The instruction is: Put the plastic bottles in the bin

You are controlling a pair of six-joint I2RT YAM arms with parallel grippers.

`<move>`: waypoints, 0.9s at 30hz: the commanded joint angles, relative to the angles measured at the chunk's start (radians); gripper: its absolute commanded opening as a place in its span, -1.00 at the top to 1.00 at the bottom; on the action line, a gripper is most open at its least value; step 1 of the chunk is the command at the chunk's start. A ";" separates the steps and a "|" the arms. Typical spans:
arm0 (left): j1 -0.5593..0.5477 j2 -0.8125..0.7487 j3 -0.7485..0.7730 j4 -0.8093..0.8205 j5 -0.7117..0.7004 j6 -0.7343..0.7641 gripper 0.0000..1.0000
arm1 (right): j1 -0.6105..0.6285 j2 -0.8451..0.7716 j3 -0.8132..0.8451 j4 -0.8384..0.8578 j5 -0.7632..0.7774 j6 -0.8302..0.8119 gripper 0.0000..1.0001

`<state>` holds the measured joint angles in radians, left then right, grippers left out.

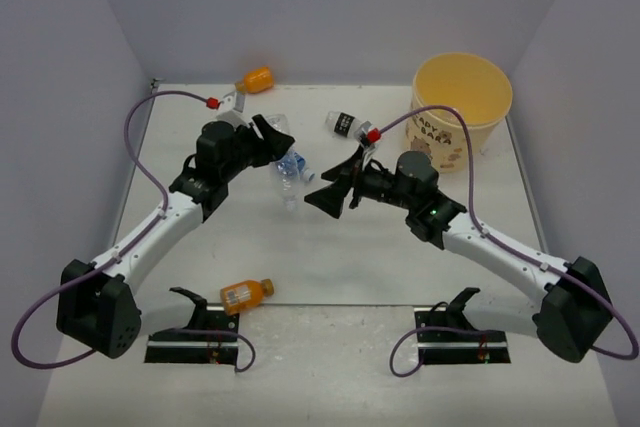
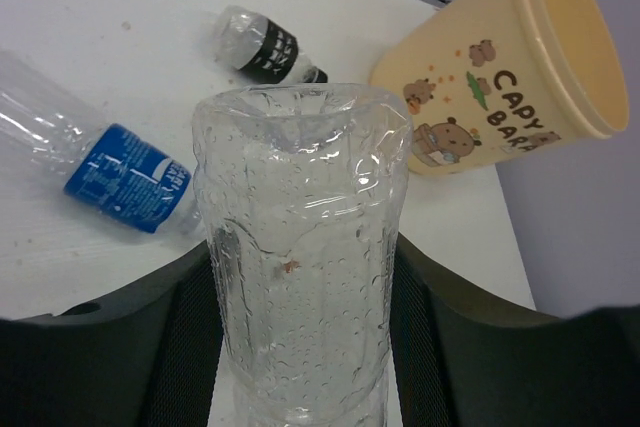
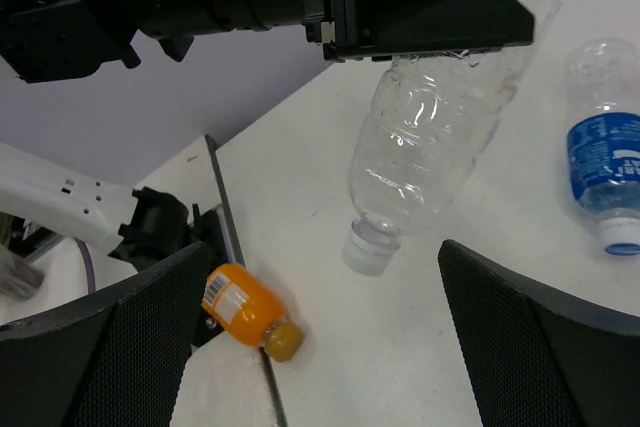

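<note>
Grips the clear bottle point(image 2: 300, 247) tight in the left gripper point(image 1: 272, 137), cap down, aloft over mid-counter. Holds the right gripper point(image 1: 324, 193) splayed wide and bare just beside it. Shows the blue-label bottle point(image 2: 125, 177) lying beneath, the black-label bottle point(image 1: 345, 125) nearer the far edge, one orange bottle point(image 1: 257, 79) at the far edge. Finds the bin point(image 1: 437, 137) upright in the far right corner.

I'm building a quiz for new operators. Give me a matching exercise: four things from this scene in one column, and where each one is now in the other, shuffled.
Things:
1. unlabelled clear bottle
2. black-label bottle
3. nearer orange bottle
4. bin

Places:
A. upright at the far right
B. lying at the near edge of the table
C. clamped in the left gripper
D. lying left of the bin

Pairs: 1-C, 2-D, 3-B, 4-A
</note>
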<state>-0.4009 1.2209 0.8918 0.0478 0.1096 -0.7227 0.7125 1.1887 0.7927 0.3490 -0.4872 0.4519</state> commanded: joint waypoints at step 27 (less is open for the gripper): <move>-0.131 -0.204 -0.040 0.141 0.024 0.006 -1.00 | 0.133 0.188 0.193 0.051 0.374 -0.003 0.26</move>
<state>-0.5262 1.0395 0.8206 0.1978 0.1558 -0.7369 0.8444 1.4346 0.9913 0.3576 -0.2136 0.4593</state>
